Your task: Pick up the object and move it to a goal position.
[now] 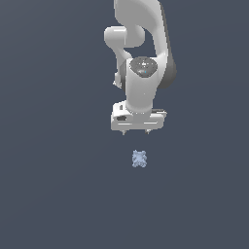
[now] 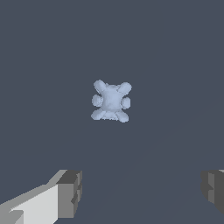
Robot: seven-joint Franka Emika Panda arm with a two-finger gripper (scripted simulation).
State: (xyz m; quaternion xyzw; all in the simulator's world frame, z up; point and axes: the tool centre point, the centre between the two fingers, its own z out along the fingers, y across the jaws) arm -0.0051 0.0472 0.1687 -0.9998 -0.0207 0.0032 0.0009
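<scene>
A white arm (image 1: 143,58) is seen reaching down from the top of the exterior view, with its end effector (image 1: 135,132) pointed downward over a plain dark grey counter (image 1: 53,194). The end effector is spread wide and nothing is held in it: in the wrist view its two fingers (image 2: 70,192) are found at opposite edges of the picture, well apart, with bare counter (image 2: 144,175) between them. In the exterior view only the short finger tips are made out beneath the wide white hand body. The object (image 1: 139,158), a small pale blue lumpy figure with rounded knobs, is seen lying on the counter. In the exterior view it is placed just below the end effector in the picture, close to it but apart, with a clear strip of grey between the finger tips and the figure. In the wrist view the object (image 2: 111,101) is shown near the middle of the picture, ahead of the open fingers and not between them; it is touched by neither finger. Its knobs are seen sticking out around a rounded middle part. How high the end effector hangs above the counter cannot be told from either view.
</scene>
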